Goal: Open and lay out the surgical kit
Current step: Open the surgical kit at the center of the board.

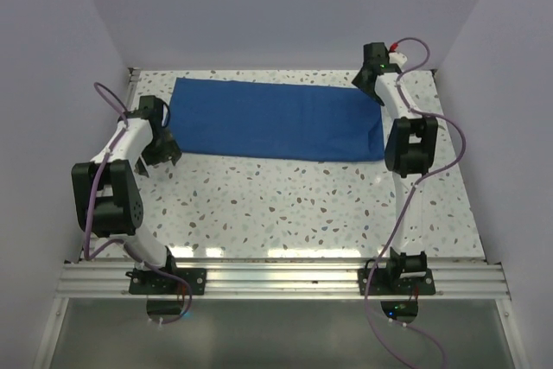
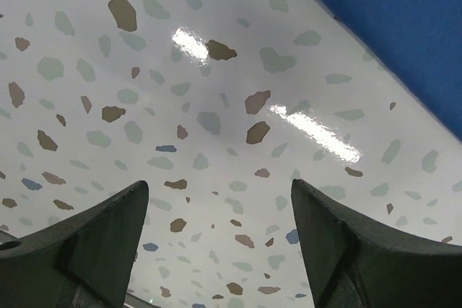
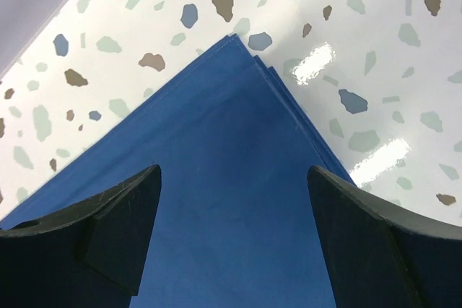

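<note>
The surgical kit shows as a royal-blue cloth (image 1: 275,120), folded into a long flat rectangle across the back of the table. No steel tray, tweezers or scissors are in view. My left gripper (image 1: 162,151) is open and empty, low over bare table just off the cloth's left end. In the left wrist view (image 2: 219,185) the cloth's edge (image 2: 404,19) lies at the upper right. My right gripper (image 1: 370,82) is open and empty above the cloth's far right end. In the right wrist view (image 3: 233,171) its jaws stand wide over the layered cloth corner (image 3: 238,120).
The speckled white table top (image 1: 285,205) runs to a metal rail (image 1: 276,278) at the near edge. Pale walls close in the back and both sides. The right arm's elbow (image 1: 410,146) stands beside the cloth's right end.
</note>
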Robot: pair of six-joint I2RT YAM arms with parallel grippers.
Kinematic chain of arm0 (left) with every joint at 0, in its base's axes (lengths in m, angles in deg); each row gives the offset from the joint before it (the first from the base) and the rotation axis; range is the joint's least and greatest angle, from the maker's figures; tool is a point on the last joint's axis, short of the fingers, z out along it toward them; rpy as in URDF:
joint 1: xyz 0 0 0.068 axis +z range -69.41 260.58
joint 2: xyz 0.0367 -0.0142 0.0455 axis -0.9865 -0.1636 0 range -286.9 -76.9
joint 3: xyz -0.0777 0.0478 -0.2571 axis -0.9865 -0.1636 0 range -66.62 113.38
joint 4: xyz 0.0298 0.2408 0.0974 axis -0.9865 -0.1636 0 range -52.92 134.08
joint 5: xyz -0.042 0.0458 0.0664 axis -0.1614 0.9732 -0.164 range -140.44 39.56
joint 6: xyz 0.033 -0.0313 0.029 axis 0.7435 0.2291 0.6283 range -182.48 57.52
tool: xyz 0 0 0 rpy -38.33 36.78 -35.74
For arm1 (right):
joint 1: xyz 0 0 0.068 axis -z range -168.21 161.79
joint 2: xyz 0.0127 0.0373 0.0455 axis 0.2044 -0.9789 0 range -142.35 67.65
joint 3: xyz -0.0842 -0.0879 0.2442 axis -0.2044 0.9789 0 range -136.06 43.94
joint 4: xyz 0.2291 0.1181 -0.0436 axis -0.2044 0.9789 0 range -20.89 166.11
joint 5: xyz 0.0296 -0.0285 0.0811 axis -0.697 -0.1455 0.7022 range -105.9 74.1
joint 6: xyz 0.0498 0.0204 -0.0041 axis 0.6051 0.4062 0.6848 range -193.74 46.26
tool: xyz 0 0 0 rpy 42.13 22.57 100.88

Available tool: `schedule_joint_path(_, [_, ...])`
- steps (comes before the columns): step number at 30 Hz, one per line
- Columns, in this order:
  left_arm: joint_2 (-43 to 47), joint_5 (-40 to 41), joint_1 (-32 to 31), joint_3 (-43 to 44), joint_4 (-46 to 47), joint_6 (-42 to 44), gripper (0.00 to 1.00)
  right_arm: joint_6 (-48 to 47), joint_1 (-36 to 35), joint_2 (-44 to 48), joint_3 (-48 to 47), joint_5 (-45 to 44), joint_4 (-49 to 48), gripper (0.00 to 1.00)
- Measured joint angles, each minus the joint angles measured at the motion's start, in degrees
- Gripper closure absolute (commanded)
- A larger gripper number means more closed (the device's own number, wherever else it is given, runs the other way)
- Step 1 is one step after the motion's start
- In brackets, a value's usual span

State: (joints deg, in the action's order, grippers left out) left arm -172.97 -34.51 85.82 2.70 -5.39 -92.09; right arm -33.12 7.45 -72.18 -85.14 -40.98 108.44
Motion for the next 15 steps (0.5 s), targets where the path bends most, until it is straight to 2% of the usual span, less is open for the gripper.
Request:
schedule_joint_path(6, [0.09,0.72,0.00,0.59,-1.51,-0.85,0.17,0.87,1.03,-4.15,-2.40,-0.96,0.04,0.20])
schedule_joint_path(11, [0.57,1.27,0.00,0.59,-2.69,-1.31,0.17,1.29,2.10,-6.67,-5.22,-0.96,0.07,0.34])
schedule_joint_path(14, [0.83,1.64,0.00,0.59,-2.93,-1.40,0.18,1.66,2.54,-7.82,-6.40,-0.87,0.04,0.60])
schedule_joint_path(15, [0.92,1.75,0.00,0.59,-3.02,-1.44,0.18,1.99,2.64,-8.00,-6.47,-0.87,0.02,0.72])
